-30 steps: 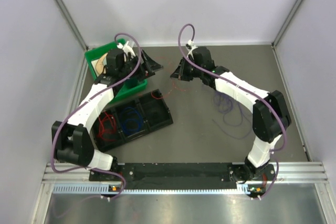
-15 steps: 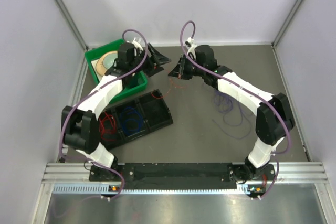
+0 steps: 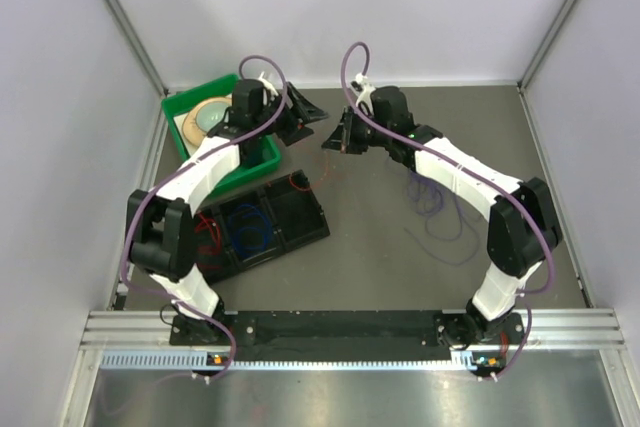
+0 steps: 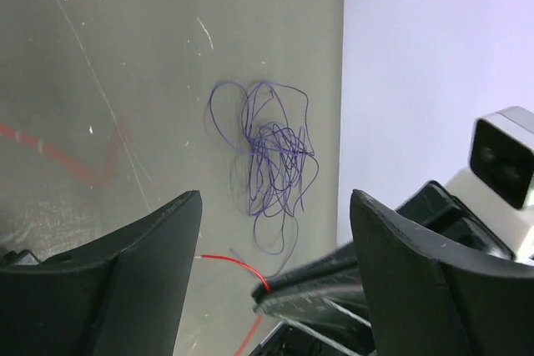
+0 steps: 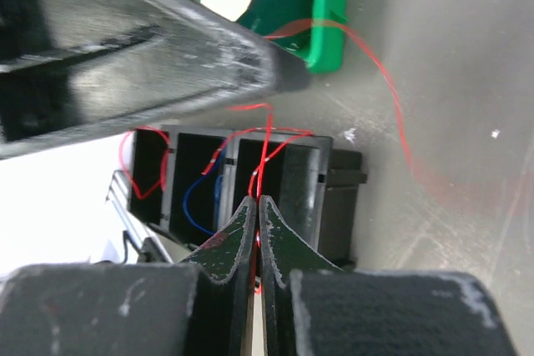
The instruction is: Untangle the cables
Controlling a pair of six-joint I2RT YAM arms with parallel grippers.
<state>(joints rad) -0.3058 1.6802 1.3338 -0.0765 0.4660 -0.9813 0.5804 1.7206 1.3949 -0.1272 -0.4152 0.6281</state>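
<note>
My right gripper [image 3: 335, 140] [image 5: 257, 203] is shut on a thin red cable [image 5: 267, 143], which runs down to the black tray [image 5: 342, 193]. My left gripper [image 3: 303, 121] [image 4: 275, 198] stands open just left of it. The right gripper's tips and the red cable's end [image 4: 238, 263] lie just in front of the left fingers [image 4: 146, 264] without touching them. A purple cable tangle [image 3: 438, 209] [image 4: 271, 156] lies loose on the table on the right. A red coil [image 3: 206, 236] and a blue coil [image 3: 248, 231] sit in separate tray compartments.
A green bin [image 3: 262, 153] [image 5: 329, 14] holding a round roll stands at the back left, beside the black three-compartment tray [image 3: 312, 219]. Enclosure walls stand close behind and on both sides. A stretch of the red cable is over the table.
My left gripper has moved a little to the right, still just beside the right gripper. The right gripper has stayed shut on the red cable, almost in place.
</note>
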